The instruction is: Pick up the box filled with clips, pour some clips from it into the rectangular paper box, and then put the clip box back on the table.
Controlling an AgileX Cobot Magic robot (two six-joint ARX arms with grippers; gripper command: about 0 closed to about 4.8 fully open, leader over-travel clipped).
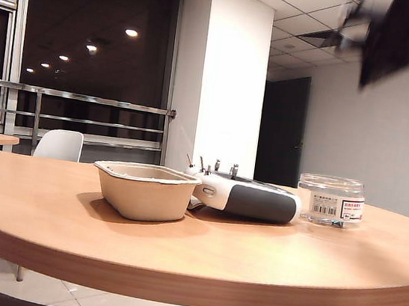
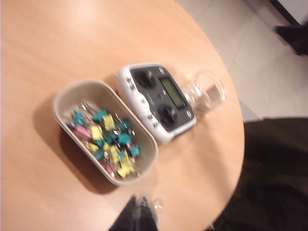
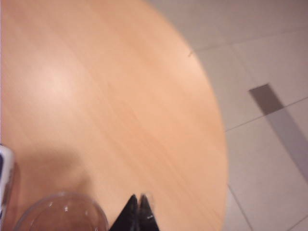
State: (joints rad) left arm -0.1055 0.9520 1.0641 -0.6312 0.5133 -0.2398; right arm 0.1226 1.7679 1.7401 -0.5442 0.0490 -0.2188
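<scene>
Wood-grain bench [image 1: 69,210] bearing pulp tray [image 1: 145,190], controller [image 1: 247,199], clear jar [image 1: 330,200] in a row.
Controller wedged between tray and jar, touching the tray. Clips [image 2: 108,142] seen only from left wrist, heaped in tray. Right pincer [image 3: 138,211] shut, empty, above bench beside jar; left pincer [image 2: 139,211] also shut, empty.
</scene>
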